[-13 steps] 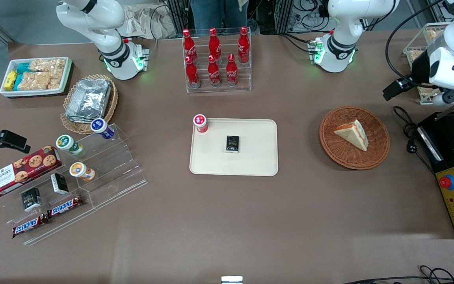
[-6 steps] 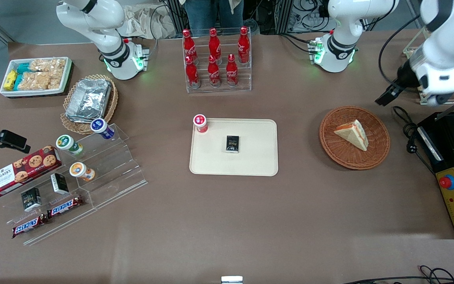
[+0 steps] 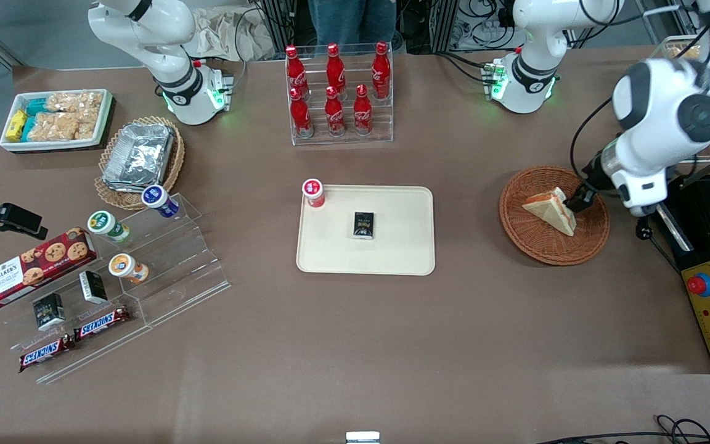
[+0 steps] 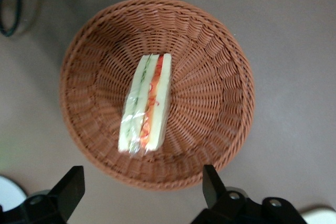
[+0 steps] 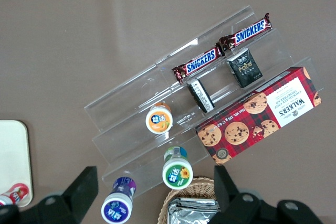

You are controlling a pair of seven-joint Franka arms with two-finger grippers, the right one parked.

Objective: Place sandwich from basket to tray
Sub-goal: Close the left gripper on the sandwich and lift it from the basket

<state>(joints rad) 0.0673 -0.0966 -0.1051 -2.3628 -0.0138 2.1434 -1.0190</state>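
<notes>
The sandwich [image 3: 551, 209], a wrapped white-bread wedge with orange-red and green filling, lies in the round reddish-brown basket [image 3: 515, 229] toward the working arm's end of the table. My gripper [image 3: 579, 201] hangs over the basket, beside the sandwich's filling edge. In the left wrist view the sandwich [image 4: 146, 106] rests mid-basket [image 4: 212, 51], and my gripper [image 4: 142, 186] is open, its black fingers wide apart above the basket rim with nothing between them. The cream tray [image 3: 404, 250] sits mid-table with a small black box [image 3: 363, 224] on it.
A red-capped jar [image 3: 314, 192] stands at the tray's corner. A rack of cola bottles [image 3: 338, 92] is farther from the camera. A black control box with a red button [image 3: 709, 296] and a cable [image 3: 633, 198] lie close beside the basket.
My gripper has swung from up near the wire rack at the table's end, toward the camera and down, to hang over the basket by the sandwich. The sandwich has not moved.
</notes>
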